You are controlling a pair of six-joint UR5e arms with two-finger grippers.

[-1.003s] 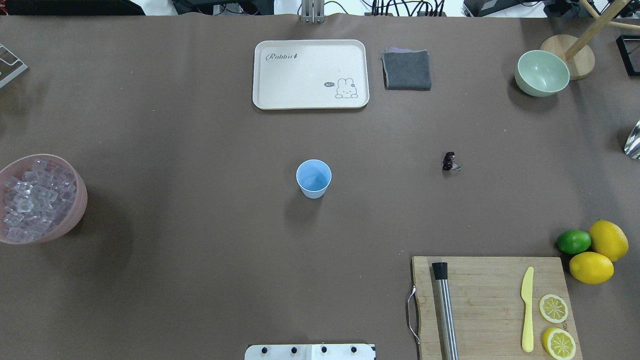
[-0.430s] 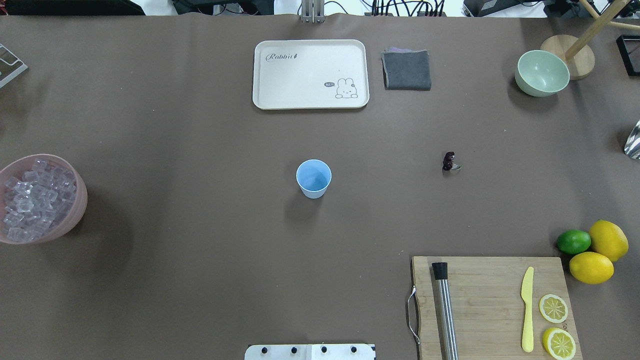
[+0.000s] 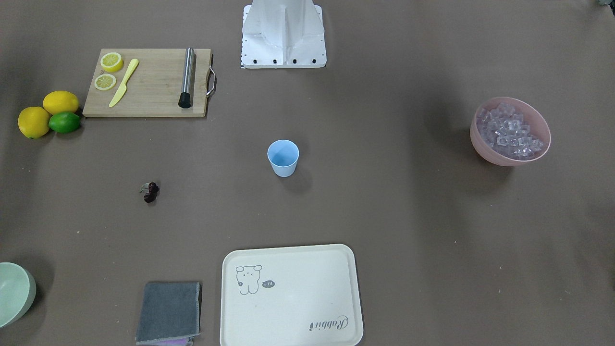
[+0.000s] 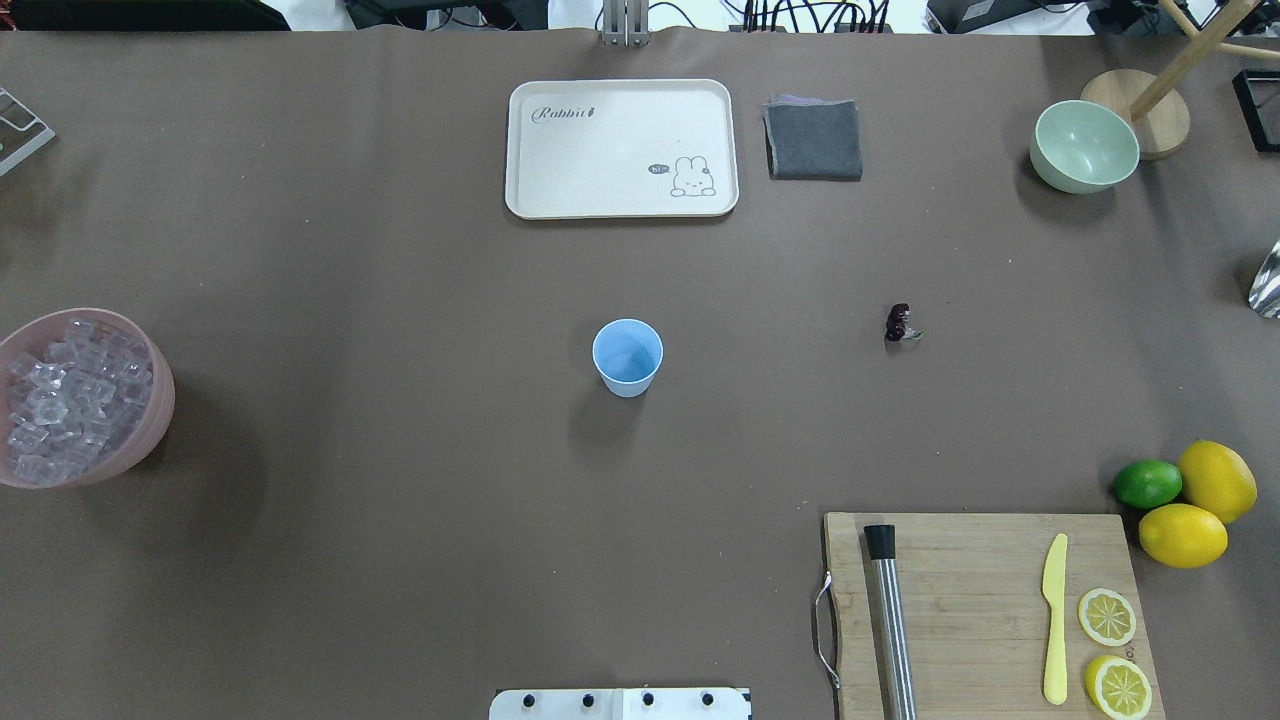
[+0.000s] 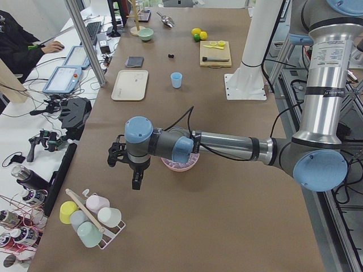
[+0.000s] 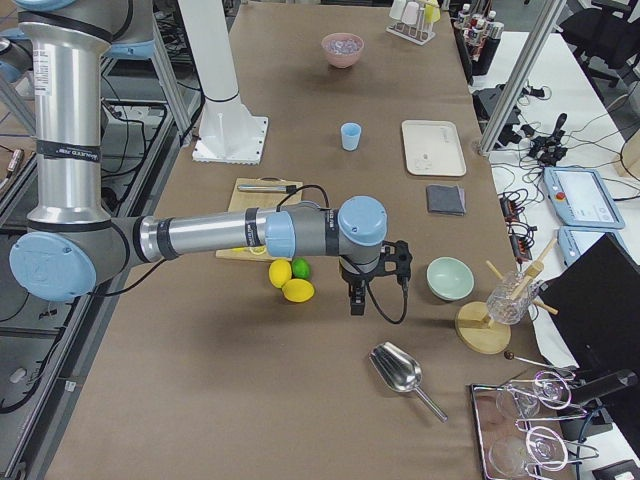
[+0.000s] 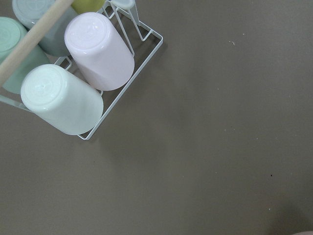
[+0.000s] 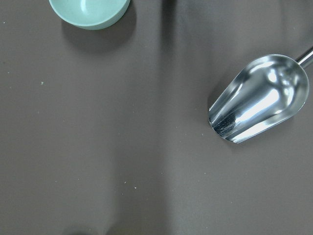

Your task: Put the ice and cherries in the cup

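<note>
Small light blue plastic cup (image 4: 627,357): upright at the middle of the brown worktop (image 4: 400,560), apparently empty. Clear glassy ice cubes (image 4: 62,400): heaped in the round pink bowl (image 4: 163,395) on the robot's left. Dark red cherry cluster (image 4: 899,322): lying on the bare worktop between the cup and the edge on the robot's right, well apart from both. Nothing is loaded yet.

Left claw (image 5: 136,184): seen only from the side, hung past the pink bowl toward the left end, above the worktop beside upturned pastel cups (image 7: 100,51). Right claw (image 6: 354,305): seen only from the side, near the right end between the pale green bowl (image 8: 93,14) and the shiny metal scoop (image 8: 259,98). Whether either claw is wide or narrow cannot be told.

Risks, as judged:
- A slick cube may be squeezed out of a pinch and lost on the worktop.
- The heap may be disturbed and neighbouring cubes spilled over the rim.
- The light cup may be tipped if its rim is nudged on release.
- The cherries lie low, so the fingers may scrape the covering or catch only the leaf.
</note>
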